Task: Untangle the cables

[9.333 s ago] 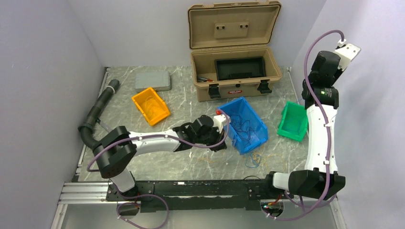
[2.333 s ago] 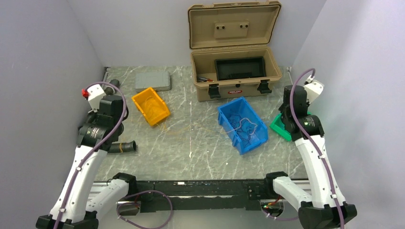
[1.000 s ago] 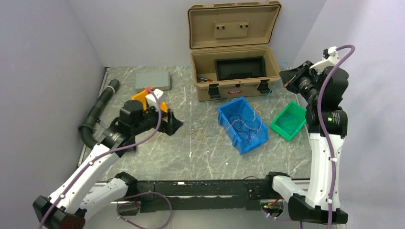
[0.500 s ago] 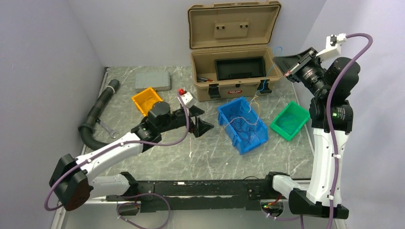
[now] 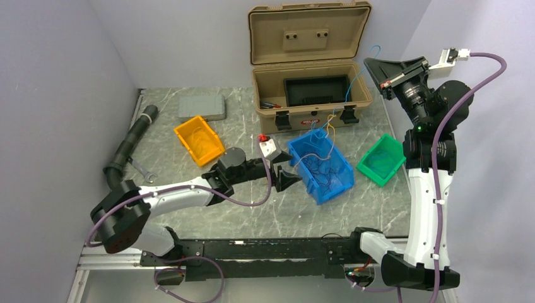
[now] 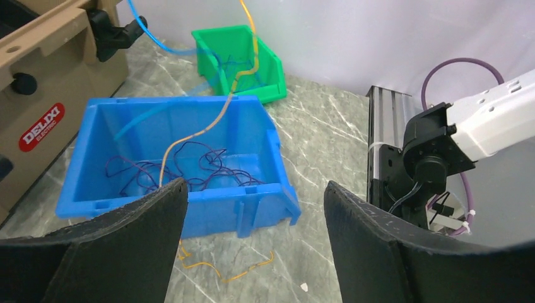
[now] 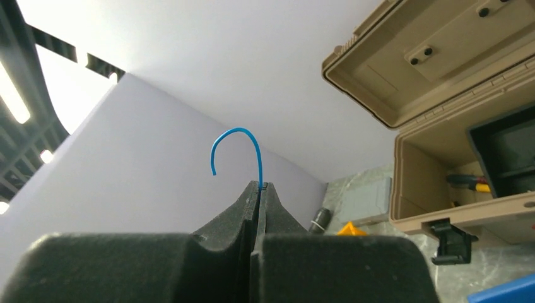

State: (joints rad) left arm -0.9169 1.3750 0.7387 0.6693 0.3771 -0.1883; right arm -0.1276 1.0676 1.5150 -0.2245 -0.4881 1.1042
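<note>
The cables lie as a tangle of dark and blue wires [image 5: 323, 170] in the blue bin [image 5: 340, 158]. High at the right, my right gripper [image 5: 373, 65] is shut on one blue wire [image 5: 351, 88], which hangs from it down to the bin. The wire's hooked end [image 7: 236, 136] sticks out past the pinched tips of the right gripper [image 7: 260, 185]. An orange-yellow wire [image 6: 208, 123] rises from the bin along the blue wire [image 6: 158, 44]. My left gripper [image 5: 287, 170] hovers open at the bin's near-left wall. In the left wrist view the left gripper [image 6: 253, 186] holds nothing. Another orange strand [image 6: 214, 268] lies on the table.
An open tan toolbox [image 5: 309, 76] stands behind the blue bin. A green bin [image 5: 380, 161] sits to the right and an orange bin [image 5: 199, 142] to the left. A grey block [image 5: 202, 107], a black hose [image 5: 129, 142] and a wrench [image 5: 144, 170] lie at the far left.
My left arm has swept right from the orange bin to the blue bin, jaws now open. The right gripper rose higher, drawing the blue wire and an orange strand up from the bin.
</note>
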